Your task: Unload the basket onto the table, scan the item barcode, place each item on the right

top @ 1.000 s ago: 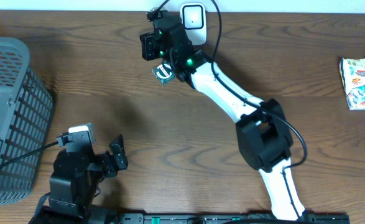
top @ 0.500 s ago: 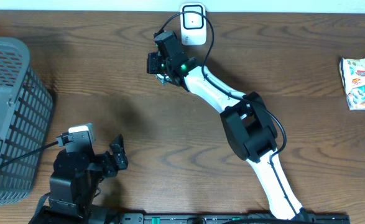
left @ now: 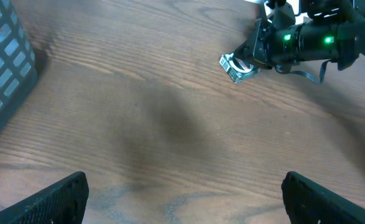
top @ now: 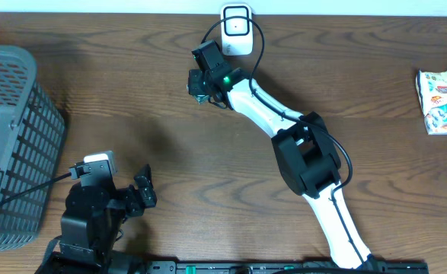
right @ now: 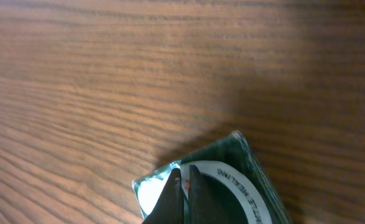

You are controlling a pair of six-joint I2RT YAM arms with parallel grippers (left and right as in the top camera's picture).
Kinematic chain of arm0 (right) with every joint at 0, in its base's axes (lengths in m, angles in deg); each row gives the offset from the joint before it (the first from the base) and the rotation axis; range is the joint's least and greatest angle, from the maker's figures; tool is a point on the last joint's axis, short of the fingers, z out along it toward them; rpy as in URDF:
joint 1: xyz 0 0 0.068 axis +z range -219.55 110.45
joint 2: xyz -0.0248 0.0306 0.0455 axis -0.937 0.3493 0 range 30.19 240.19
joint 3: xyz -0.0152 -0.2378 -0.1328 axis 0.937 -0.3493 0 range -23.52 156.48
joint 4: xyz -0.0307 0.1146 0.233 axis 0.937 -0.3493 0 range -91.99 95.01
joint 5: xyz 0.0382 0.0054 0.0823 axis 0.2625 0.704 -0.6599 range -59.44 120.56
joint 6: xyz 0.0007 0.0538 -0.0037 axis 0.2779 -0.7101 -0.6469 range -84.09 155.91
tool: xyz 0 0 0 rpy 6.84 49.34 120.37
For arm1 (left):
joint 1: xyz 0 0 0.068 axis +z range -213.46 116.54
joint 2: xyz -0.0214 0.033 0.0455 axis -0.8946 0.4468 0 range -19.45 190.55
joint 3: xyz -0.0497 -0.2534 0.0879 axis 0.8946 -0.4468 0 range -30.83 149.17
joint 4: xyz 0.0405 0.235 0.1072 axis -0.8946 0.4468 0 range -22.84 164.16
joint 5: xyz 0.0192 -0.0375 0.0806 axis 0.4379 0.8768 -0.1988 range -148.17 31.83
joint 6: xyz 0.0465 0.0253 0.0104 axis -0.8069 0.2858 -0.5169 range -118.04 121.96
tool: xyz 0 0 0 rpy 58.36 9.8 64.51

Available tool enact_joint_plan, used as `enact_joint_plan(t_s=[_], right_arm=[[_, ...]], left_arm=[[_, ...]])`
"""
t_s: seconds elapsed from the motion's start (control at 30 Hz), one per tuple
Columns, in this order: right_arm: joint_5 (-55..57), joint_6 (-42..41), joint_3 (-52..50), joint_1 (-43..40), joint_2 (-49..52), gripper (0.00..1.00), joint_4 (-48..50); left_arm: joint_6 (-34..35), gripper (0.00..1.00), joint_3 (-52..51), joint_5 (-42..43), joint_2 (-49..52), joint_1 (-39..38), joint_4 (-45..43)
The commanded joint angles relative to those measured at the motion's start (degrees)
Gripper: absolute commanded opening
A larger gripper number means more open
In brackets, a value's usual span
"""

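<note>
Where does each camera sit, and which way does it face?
Overhead: above the table, looking down; left arm and right arm show.
Left wrist: on the left arm, looking forward across the wood; its open fingers fill the bottom corners.
Right wrist: close above the wood, looking down past its shut fingers.
Shared: all three see the small packet at those shut fingers.

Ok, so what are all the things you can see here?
grey plastic slatted basket: one, grey, left edge of the table.
white box-shaped scanner: one, white, top middle edge.
small green-and-white packet: one, green and white, lying just below the scanner.
colourful crinkly snack packet: one, white, blue and orange, right edge.
brown wooden table: one, brown, under everything.
left pincer: one, black, open and empty, bottom left.
right pincer: one, black, shut and empty, at the small green-and-white packet.
</note>
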Motion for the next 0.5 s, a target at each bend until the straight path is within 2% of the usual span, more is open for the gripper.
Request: enact_joint_plan(t_s=[0.0,0.27,0.47], right_arm=[[1.7,4.0,-0.1,-0.7,0.0,0.01,-4.5],[7.8,10.2,-0.1,-0.2,-4.9,0.01,-15.0],[14.1,11.8,-0.1,0.6,-6.4,0.01,-21.4]], left_arm=[[0.3,0.98,0.0,-0.7,-0.1,0.0,-0.1],[0.3,0.98,0.0,-0.7,-0.1,0.0,-0.1],[0.3,0.98,0.0,-0.7,-0.1,0.0,-0.1]])
